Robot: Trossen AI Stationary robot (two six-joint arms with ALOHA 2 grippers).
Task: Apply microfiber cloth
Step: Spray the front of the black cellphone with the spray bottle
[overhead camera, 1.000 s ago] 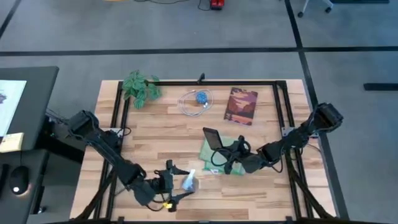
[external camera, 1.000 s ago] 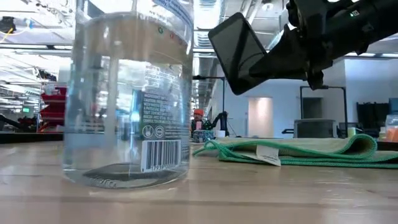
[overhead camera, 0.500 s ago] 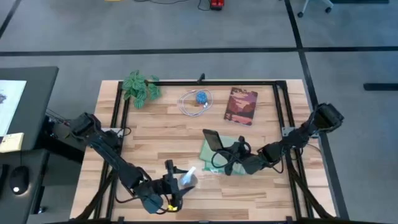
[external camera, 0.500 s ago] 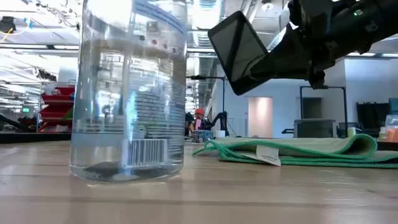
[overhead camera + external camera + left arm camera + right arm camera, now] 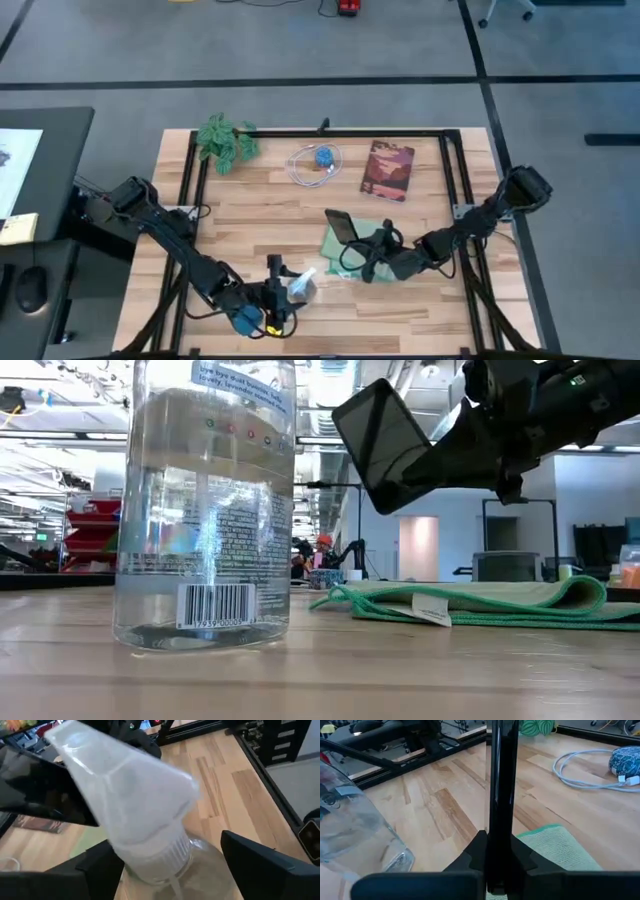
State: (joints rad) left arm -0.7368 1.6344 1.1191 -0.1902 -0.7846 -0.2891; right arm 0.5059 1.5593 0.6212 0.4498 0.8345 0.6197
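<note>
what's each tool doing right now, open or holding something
Left tool: around the spray bottle, grip cannot be told.
Right tool: shut on the black phone, held above the microfiber cloth.

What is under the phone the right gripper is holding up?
The microfiber cloth lies flat on the table, below the phone clamped in the right gripper. Whatever lies under the cloth is hidden.

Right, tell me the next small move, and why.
Probably the left gripper stays at the spray bottle: the right gripper holds the phone raised, while the cloth lies untouched on the table.
</note>
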